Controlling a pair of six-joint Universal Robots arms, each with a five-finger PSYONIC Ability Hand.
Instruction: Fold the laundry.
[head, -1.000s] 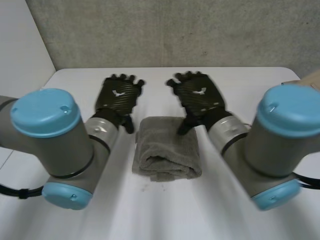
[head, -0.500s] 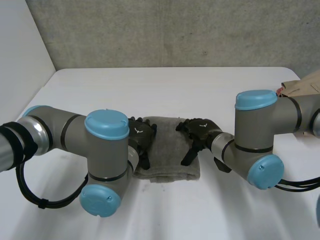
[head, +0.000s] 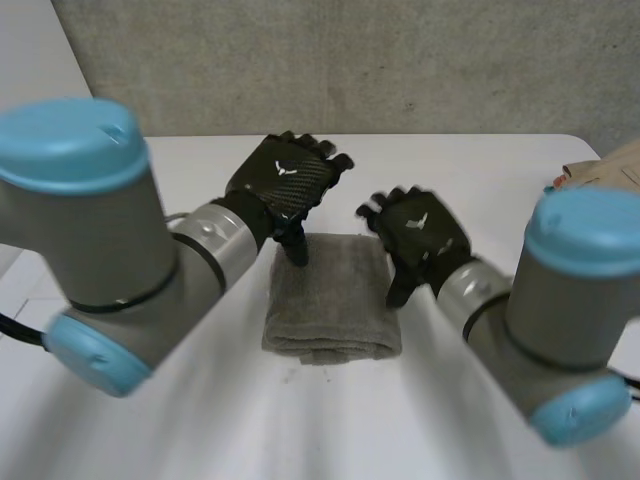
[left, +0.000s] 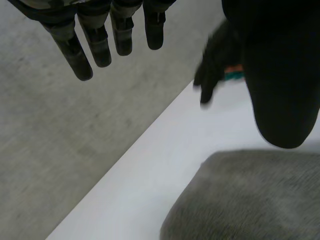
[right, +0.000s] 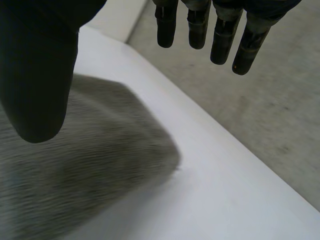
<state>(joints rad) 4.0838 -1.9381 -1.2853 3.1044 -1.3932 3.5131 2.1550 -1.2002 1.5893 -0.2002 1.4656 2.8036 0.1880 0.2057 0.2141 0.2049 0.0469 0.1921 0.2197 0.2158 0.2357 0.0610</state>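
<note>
Left hand (head: 285, 180) and right hand (head: 418, 228) are clear of the towel (head: 330, 300), both slack and empty; a low pass could drag its folds open.

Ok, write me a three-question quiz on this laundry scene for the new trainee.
1. True or false: the left hand is pinching the grey towel.
2. Pick one: on the white table the towel is A) spread flat in a single layer, B) folded into a compact bundle, C) hanging off the table's edge.
3. Fill in: the fingers of the right hand are ___ and hold nothing.
Key: 1 false; 2 B; 3 straight.
</note>
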